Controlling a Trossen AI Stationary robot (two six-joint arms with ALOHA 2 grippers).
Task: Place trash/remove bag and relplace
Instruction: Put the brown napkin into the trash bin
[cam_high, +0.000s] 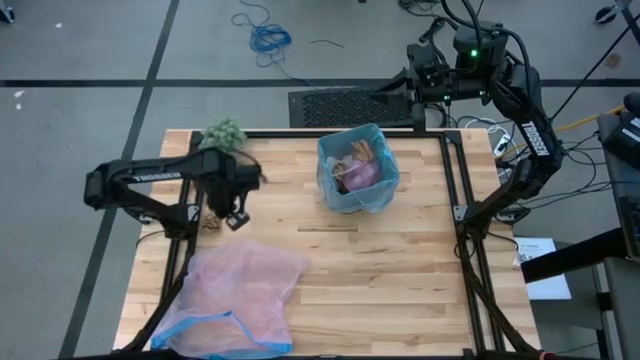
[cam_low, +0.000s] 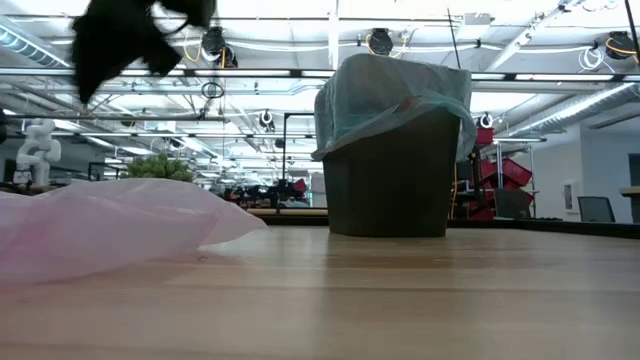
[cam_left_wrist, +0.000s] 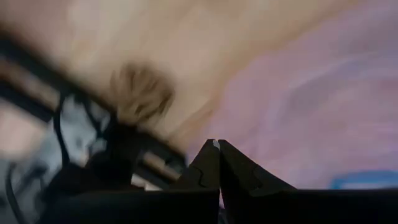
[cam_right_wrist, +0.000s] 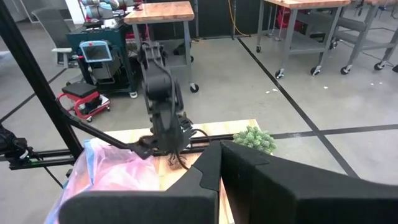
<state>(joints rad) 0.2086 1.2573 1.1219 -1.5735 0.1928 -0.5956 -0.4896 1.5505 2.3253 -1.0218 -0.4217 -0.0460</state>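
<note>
The black square bin (cam_low: 388, 185) stands at the table's far middle. The light-blue bag (cam_high: 335, 190) lines it, with its edge folded over the bin's rim (cam_low: 390, 95). Inside lie a pink wad (cam_high: 362, 176) and brown and white scraps (cam_high: 357, 151). One brown scrap (cam_high: 210, 219) lies at the table's left edge and is blurred in the left wrist view (cam_left_wrist: 142, 93). My left gripper (cam_high: 236, 216) is shut and empty, held low just right of that scrap (cam_low: 120, 40). My right gripper (cam_right_wrist: 221, 148) is shut and raised beyond the table's far edge (cam_high: 420, 75).
A translucent pink bag with a blue rim (cam_high: 235, 300) lies spread on the near-left part of the table. A fuzzy green ball (cam_high: 222, 133) sits at the far-left corner. Black frame rails (cam_high: 455, 200) run along the table's sides. Bare wood (cam_high: 390, 270) lies near and right of the bin.
</note>
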